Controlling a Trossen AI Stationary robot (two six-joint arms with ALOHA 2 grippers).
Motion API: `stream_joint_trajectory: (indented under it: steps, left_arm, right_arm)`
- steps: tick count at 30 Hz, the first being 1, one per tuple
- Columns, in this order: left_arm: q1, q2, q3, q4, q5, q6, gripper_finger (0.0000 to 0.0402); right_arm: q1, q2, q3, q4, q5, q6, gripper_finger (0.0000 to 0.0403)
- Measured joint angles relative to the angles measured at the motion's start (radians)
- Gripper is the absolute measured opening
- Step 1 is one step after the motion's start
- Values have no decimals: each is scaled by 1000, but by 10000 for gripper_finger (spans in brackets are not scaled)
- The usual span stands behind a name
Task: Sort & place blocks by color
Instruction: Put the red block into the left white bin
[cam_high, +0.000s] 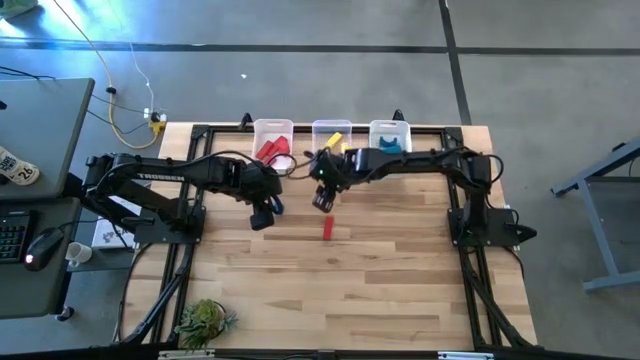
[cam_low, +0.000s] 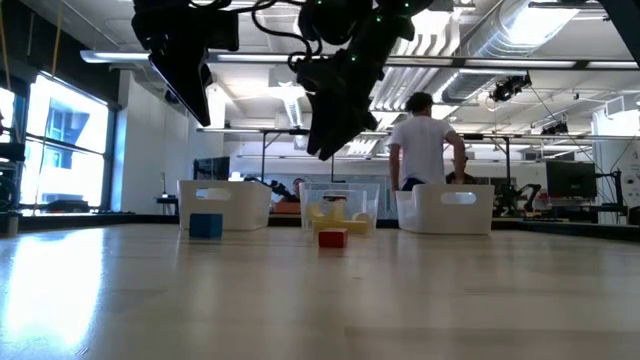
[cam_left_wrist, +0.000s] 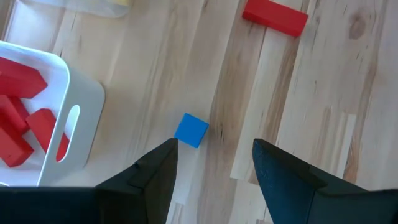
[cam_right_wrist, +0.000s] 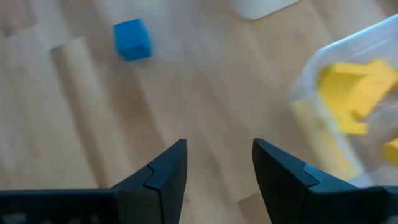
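Fingers on both arms are spread apart with nothing between them, so neither one is carrying a block right now. Using the middle bin (cam_high: 331, 133) (the yellow one) as the anchor for everything: the right gripper (cam_high: 322, 200) hangs just in front of it, raised off the table, jaws apart and empty. My guess is it just finished a yellow drop, since its wrist view shows the yellow blocks (cam_right_wrist: 357, 93) sitting inside that bin.

Left gripper (cam_high: 262, 218) is in front of and to the left of the middle bin, also up in the air. It's pointed down at a small blue block (cam_left_wrist: 191, 130) lying loose on the wood just past its fingertips (cam_left_wrist: 163, 163), which looks like a lineup for a pick, not yet touching.

One red block (cam_high: 327, 229) lies flat on the table well in front of the middle bin, by itself.

Left of the middle bin is the bin with red blocks (cam_high: 271, 151), right of it the bin with blue ones (cam_high: 389, 145). So the blue cube has to cross all the way over, which I'd say is awkward for the left arm.

Most of the sorting looks done, two strays left.
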Motion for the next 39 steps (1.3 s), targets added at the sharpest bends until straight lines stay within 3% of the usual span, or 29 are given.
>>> stream_joint_trajectory:
  steps: [9, 25, 39]
  left_arm:
    - [0, 0, 0, 2, 0, 0, 196]
    - [0, 0, 0, 3, 1, 0, 196]
    - [0, 0, 0, 4, 1, 0, 196]
  right_arm:
    - [125, 0, 0, -26, -1, 148, 167]
    - [258, 0, 0, -77, 17, 609, 167]
    - [317, 0, 0, -105, 230, 976, 167]
